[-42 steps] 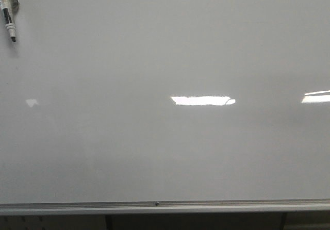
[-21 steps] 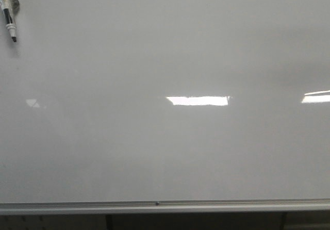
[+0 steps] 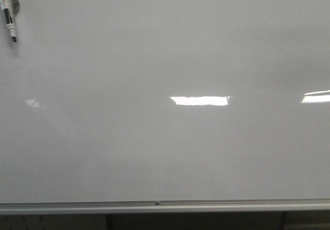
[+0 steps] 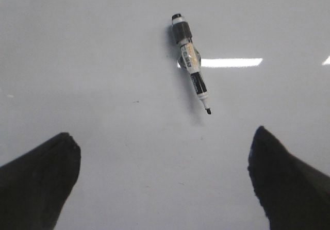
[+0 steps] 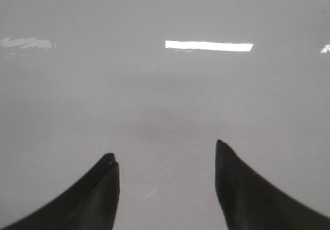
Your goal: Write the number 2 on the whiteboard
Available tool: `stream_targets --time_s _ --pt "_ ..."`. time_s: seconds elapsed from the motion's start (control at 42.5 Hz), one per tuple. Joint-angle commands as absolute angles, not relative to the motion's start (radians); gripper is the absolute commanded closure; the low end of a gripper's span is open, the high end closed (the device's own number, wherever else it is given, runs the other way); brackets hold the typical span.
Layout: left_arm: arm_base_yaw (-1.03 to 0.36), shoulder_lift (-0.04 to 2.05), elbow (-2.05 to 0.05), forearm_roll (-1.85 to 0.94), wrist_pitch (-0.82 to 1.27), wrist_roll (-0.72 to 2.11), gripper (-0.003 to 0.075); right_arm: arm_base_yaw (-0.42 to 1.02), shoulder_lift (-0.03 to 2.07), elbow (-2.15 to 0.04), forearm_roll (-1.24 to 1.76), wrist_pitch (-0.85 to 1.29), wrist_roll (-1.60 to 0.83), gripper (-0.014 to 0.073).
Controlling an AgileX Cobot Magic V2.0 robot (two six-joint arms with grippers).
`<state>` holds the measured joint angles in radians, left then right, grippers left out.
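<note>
Hovering with its jaws spread wide and empty, the left gripper [image 4: 164,181] faces the marker [image 4: 191,70], which lies uncapped on the whiteboard [image 3: 165,152] ahead of and between its fingertips, tip slanted toward the gripper, probably so the spread jaws can straddle the barrel. The right gripper [image 5: 167,181] likewise hangs parted over bare board, holding nothing. No number 2 is drawn yet, since no dark stroke shows anywhere, only bright light reflections [image 3: 200,100].
</note>
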<state>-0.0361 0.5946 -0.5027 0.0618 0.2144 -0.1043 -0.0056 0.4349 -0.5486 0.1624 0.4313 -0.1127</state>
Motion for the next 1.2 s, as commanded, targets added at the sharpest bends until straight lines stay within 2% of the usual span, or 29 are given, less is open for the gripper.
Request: stream_targets --time_s 0.0,0.306,0.518,0.659,0.848,0.942,1.036,1.177 --pt "-0.044 0.725 -0.592 0.000 0.140 -0.109 0.0083 -0.011 0.447 -0.583 0.173 0.356 -0.113 0.0144" --pt "-0.084 1.211 -0.955 -0.126 0.306 -0.109 0.0083 -0.011 0.447 -0.583 0.173 0.356 -0.113 0.0144" --pt "-0.106 1.429 -1.140 -0.225 0.316 -0.109 0.0085 -0.011 0.447 -0.583 0.173 0.356 -0.113 0.0144" --pt "-0.106 1.518 -1.213 -0.240 0.314 -0.109 0.0122 -0.011 0.447 -0.583 0.173 0.356 -0.113 0.0144" --pt "-0.106 1.552 -1.240 -0.240 0.304 -0.109 0.0227 -0.011 0.447 -0.583 0.173 0.356 -0.113 0.0144" --pt "-0.106 1.558 -1.240 -0.240 0.302 -0.109 0.0308 -0.011 0.447 -0.583 0.173 0.356 -0.113 0.0144" --pt "-0.106 1.564 -1.240 -0.240 0.292 -0.109 0.0427 -0.011 0.447 -0.583 0.173 0.356 -0.113 0.0144" --pt "-0.103 1.576 -1.240 -0.238 0.278 -0.109 0.0647 -0.011 0.447 -0.583 0.173 0.356 -0.113 0.0144"
